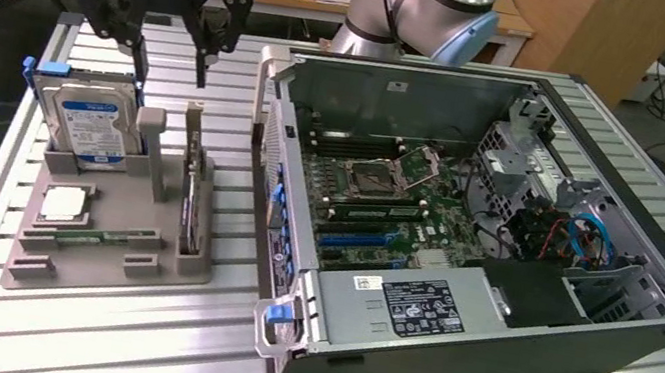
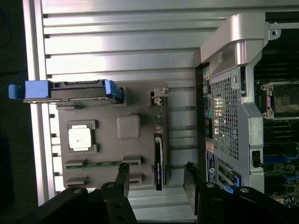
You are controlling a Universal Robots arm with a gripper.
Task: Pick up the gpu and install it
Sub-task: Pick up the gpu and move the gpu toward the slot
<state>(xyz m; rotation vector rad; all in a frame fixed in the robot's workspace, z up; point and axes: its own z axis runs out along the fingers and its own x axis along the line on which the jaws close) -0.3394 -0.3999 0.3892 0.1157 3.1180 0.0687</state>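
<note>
The gpu (image 1: 188, 208) is a thin dark card standing on edge in a slot along the grey holder tray (image 1: 152, 217), on the side nearest the computer case. In the wrist view the gpu (image 2: 159, 156) appears as a narrow dark strip. My gripper (image 1: 171, 63) hangs above the far end of the tray, over the gpu slot and beside the hard drive. Its black fingers (image 1: 205, 49) are spread open and hold nothing. In the wrist view the gripper (image 2: 156, 169) has one fingertip on each side of the card's line, well above it.
The tray (image 2: 140, 107) also carries a silver hard drive (image 1: 87, 120) in a blue bracket, a square processor (image 1: 62, 202) and a green memory stick (image 1: 101, 236). The open computer case (image 1: 463, 219) lies at the exterior view's right, motherboard exposed. Ribbed metal table (image 1: 117, 343) underneath.
</note>
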